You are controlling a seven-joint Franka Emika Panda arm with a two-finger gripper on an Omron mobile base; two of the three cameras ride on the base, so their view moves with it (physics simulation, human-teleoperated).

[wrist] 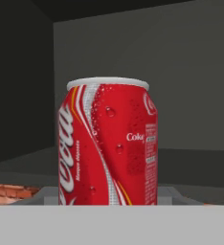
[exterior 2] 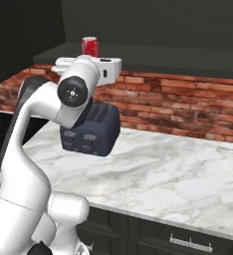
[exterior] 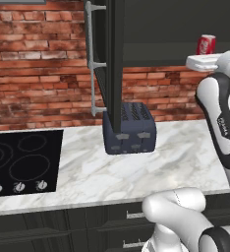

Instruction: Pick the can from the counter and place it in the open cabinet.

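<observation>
Almost done: small red soda can with silver top (wrist: 108, 143) up at the dark charcoal wall cabinet (exterior 2: 153, 50), off the white marble countertop (exterior: 136, 167).

Sits upright straight ahead of the pincer (wrist: 108, 203); still held. Not yet set down on the dark inner shelf; letting go and backing out probably left. Reads white "Coca-Cola" script, small "Coke" beside it.

Even, soft rendered light brightens the tabletop (exterior: 136, 167); the toaster (exterior: 130, 129) on it casts only a faint shadow beside itself. The cabinet (wrist: 190, 72) interior above the toaster is dim. Edges look slightly soft, without glare.
</observation>
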